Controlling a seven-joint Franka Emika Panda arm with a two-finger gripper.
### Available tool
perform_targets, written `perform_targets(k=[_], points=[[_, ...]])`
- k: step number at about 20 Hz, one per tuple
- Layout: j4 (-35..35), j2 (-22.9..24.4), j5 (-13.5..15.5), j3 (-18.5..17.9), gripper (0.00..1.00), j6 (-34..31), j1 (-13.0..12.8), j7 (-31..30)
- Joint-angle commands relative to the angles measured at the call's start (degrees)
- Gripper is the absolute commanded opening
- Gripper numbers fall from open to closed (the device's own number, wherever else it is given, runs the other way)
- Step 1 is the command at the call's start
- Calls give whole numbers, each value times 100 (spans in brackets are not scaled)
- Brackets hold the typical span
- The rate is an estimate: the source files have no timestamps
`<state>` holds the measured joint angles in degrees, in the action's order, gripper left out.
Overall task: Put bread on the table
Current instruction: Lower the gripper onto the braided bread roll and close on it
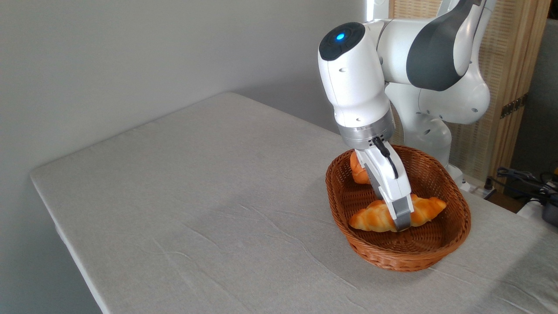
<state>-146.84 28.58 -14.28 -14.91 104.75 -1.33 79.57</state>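
The Franka arm is reaching down from the upper right into a brown oval wicker basket (453, 244) that is sitting on the right part of the table (196, 196), which is wearing a light grey, slightly wrinkled cloth. The gripper (403, 220) is standing inside the basket with its near grey finger (402, 213) lying across the middle of the bread (375, 218), a long braided golden-orange loaf with tapered ends. The loaf is lying crosswise in the basket, its left end pointing toward the front rim and its right end toward the far right wall. The far finger is hiding behind the near one and the loaf, so whether the fingers are pressing on the bread or merely straddling it cannot be told from this view. Whether the loaf is resting on the basket floor or raised slightly also cannot be told. Behind the gripper's white body, a round orange bun (357, 172) is sitting against the basket's far left wall, partly covered by the arm.
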Motion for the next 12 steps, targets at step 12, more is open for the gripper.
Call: perform_targets(k=[12], points=[[-2, -37, -119, -206, 24, -7, -148, 323]])
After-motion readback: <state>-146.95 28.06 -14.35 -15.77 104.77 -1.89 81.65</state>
